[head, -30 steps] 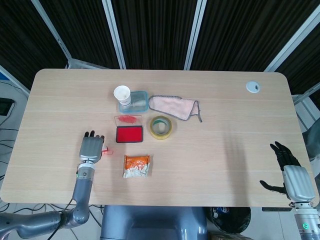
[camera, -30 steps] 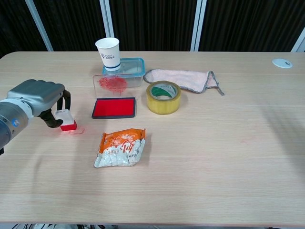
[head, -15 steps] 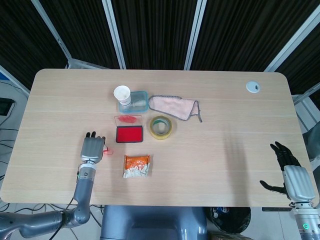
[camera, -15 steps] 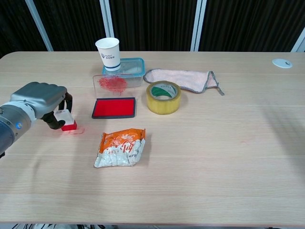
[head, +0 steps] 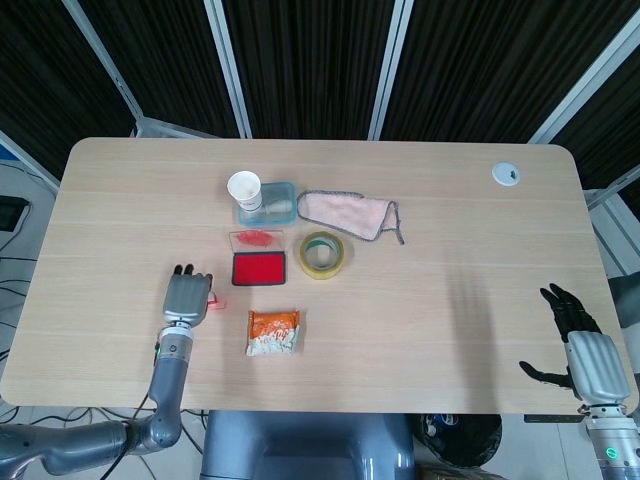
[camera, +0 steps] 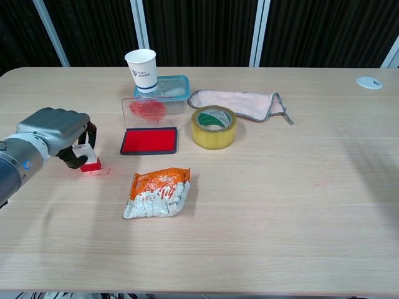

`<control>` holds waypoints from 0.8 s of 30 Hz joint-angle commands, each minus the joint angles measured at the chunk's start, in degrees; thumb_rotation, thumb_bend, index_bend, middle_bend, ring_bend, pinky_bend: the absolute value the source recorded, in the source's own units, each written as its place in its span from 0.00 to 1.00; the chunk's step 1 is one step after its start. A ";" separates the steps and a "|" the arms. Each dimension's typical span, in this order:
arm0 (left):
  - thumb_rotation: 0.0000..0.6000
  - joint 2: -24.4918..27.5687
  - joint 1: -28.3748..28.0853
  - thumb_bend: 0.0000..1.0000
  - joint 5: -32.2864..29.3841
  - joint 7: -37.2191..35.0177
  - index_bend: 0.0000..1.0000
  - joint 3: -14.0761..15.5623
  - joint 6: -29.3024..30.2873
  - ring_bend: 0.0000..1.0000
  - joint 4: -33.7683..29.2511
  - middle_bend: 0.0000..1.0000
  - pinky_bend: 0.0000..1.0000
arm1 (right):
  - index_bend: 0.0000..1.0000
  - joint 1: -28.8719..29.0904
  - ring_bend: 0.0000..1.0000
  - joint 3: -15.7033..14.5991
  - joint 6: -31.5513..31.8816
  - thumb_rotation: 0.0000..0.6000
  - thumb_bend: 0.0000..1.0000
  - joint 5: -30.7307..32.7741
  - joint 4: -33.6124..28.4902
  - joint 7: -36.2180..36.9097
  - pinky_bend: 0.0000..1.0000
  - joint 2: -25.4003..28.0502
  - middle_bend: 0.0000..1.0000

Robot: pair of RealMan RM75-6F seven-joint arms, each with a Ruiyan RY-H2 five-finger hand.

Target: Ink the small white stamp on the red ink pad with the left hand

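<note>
The small white stamp [camera: 86, 155] with a red base stands on a clear cap left of the red ink pad [camera: 149, 141]. My left hand [camera: 55, 131] is curled over it from the left, fingers and thumb closed around its white top. In the head view the left hand [head: 186, 298] covers most of the stamp [head: 213, 297], and the ink pad [head: 259, 270] lies up and to its right. The pad's clear lid [camera: 146, 109], smeared red, stands open behind it. My right hand [head: 575, 340] hangs off the table's near right edge, fingers spread, holding nothing.
Behind the pad stand a paper cup [camera: 141, 70] and a blue-rimmed container [camera: 169, 87]. A pink cloth [camera: 237, 103] and a yellow tape roll [camera: 214, 126] lie to the right. An orange snack packet [camera: 158, 192] sits in front. A white disc [camera: 369, 81] marks the far right corner.
My left hand has sunk slightly and its fingers have drawn tighter around the stamp. The stamp stays on its spot. The right hand has not moved.
</note>
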 commanded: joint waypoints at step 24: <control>1.00 2.82 -4.25 0.58 5.66 -2.15 0.69 -1.73 -3.97 0.49 -1.39 0.70 0.57 | 0.00 0.00 0.00 0.08 -0.06 1.00 0.20 0.26 0.08 0.06 0.18 0.02 0.00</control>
